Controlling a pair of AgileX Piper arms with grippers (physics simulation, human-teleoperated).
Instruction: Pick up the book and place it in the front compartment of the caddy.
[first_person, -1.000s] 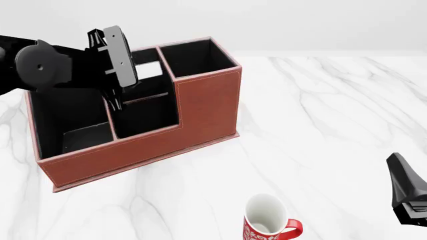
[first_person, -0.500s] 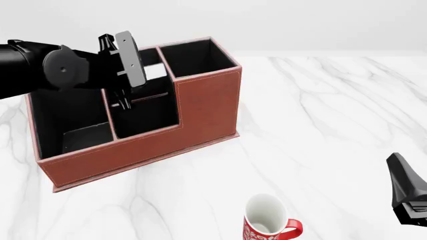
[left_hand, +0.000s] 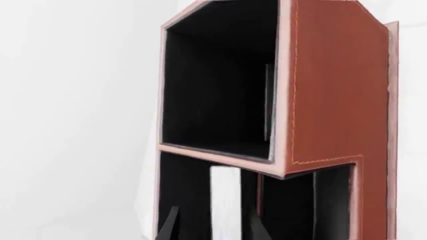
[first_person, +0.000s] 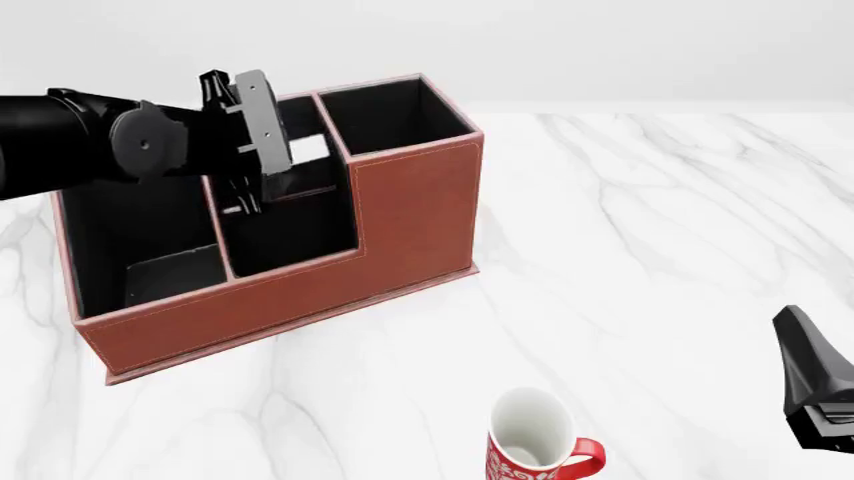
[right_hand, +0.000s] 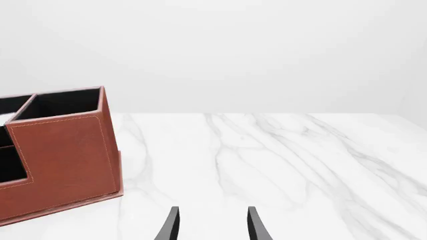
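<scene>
The caddy (first_person: 400, 205) stands at the left of the table, reddish-brown outside and black inside. The book (left_hand: 225, 202) shows as a white page edge standing inside the caddy's (left_hand: 333, 90) middle section. In the front view that edge is a white patch (first_person: 310, 151), and I cannot tell which middle compartment holds it. My left gripper (first_person: 248, 203) reaches down into that section. In the left wrist view it (left_hand: 212, 227) is open, with a gap between each finger and the book. My right gripper (first_person: 790, 320) hovers open and holding nothing at the near right (right_hand: 210, 225).
A red-and-white mug (first_person: 537, 447) stands upright near the front edge, between the caddy and the right gripper. The white marble table (first_person: 667, 220) stretches to the right of the caddy. In the right wrist view the caddy's tall end (right_hand: 63, 145) is ahead, off to one side.
The left arm has swung a little to the right and lower over the caddy's middle section. The right arm and the mug have not moved.
</scene>
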